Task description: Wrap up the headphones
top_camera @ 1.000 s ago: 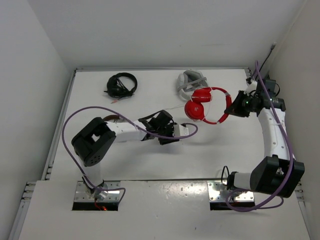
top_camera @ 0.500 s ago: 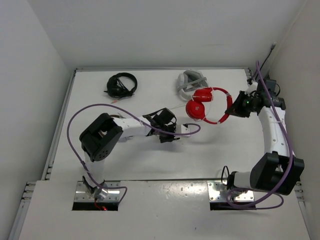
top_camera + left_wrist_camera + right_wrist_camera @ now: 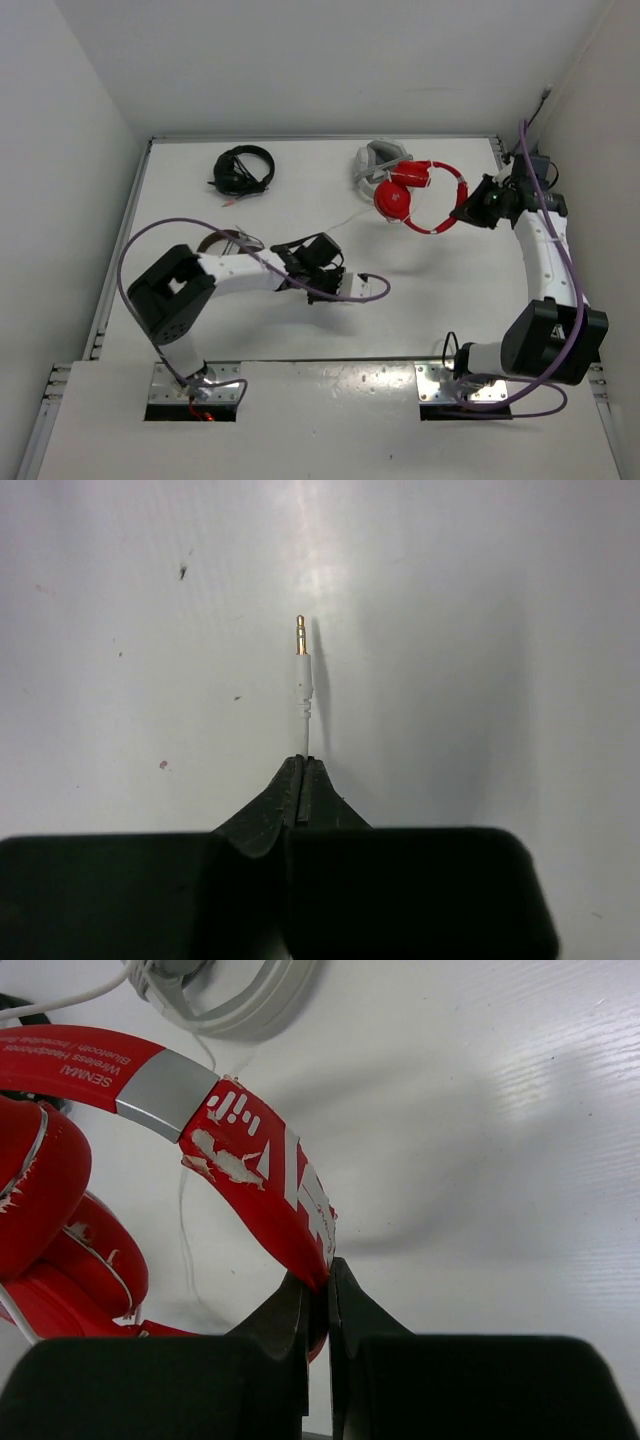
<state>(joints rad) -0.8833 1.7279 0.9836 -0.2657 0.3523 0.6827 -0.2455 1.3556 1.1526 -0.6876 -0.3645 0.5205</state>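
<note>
Headphones point(image 3: 412, 195) point earcups point(image 3: 393, 200) leftward, headband crown point(image 3: 250, 1160) clamped in right jaws; left jaws pinch cable point(image 3: 307, 740) behind its plug point(image 3: 301, 658).

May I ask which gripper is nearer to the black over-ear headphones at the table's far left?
Left. The left gripper, pinching the white cable plug, is front-right of the black headphones; the right gripper holds the red headphones far right.
</note>
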